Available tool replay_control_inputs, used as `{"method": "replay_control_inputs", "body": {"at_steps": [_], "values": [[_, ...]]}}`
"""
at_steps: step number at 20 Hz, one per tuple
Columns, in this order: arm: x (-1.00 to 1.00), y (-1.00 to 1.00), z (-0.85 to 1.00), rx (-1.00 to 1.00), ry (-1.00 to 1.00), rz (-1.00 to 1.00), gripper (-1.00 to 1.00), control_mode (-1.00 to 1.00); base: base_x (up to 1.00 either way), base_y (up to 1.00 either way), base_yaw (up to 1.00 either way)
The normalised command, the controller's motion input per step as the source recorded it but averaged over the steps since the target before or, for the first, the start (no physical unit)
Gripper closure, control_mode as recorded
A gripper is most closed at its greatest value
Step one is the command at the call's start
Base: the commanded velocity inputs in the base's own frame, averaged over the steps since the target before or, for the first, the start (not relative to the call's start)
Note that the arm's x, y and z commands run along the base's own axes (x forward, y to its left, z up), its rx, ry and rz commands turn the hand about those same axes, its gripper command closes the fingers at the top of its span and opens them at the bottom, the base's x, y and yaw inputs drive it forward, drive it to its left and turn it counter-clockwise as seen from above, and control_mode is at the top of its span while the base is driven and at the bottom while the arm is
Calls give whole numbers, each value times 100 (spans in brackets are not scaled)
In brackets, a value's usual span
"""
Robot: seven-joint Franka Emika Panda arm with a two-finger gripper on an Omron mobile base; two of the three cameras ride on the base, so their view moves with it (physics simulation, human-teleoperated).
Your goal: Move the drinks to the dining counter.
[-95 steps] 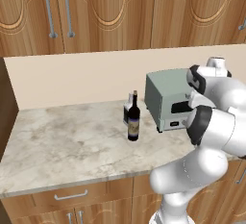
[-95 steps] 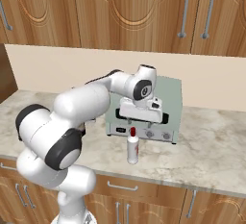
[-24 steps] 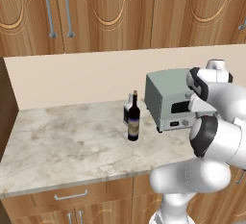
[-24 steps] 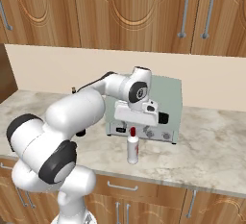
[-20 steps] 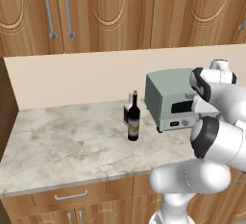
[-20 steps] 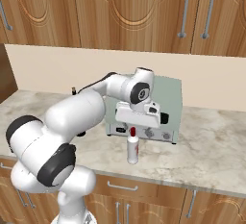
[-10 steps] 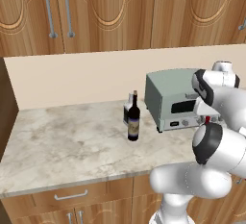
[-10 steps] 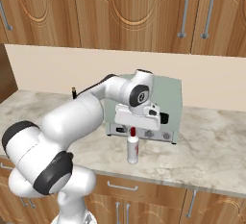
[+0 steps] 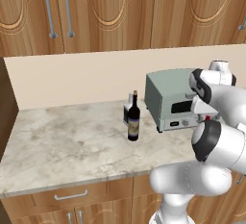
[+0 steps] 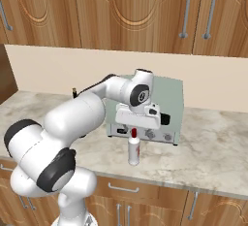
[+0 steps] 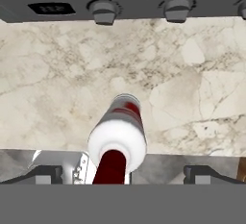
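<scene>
The gripper [image 11: 122,170] hung above the white bottle [image 10: 133,148], which stood on the worktop [image 9: 62,141] just in front of the toaster oven [image 10: 164,108]; its fingers [image 11: 45,172] stood wide apart, jaws open, with the red cap [image 11: 111,165] between them. A descent slightly off centre would likely strike the cap and topple this narrow bottle, or knock it against the oven's knobs [image 11: 104,11]. The wine bottle [image 9: 133,118] hid most of the clear bottle [image 9: 127,111] behind it, and the fingertips showed near the hand view's lower edge
</scene>
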Motion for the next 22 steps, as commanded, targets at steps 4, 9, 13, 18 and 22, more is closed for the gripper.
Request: {"method": "replay_control_inputs", "body": {"at_steps": [4, 9, 13, 18, 22], "values": [[5, 1, 0, 0, 0, 0, -100, -100, 0, 0, 0], [-2, 0, 0, 0, 0, 0, -100, -100, 0, 0, 0], [-4, 0, 0, 0, 0, 0, -100, -100, 0, 0, 0], [0, 2, -11, 0, 0, 0, -100, -100, 0, 0, 0], [-1, 3, -14, 0, 0, 0, -100, -100, 0, 0, 0]]}}
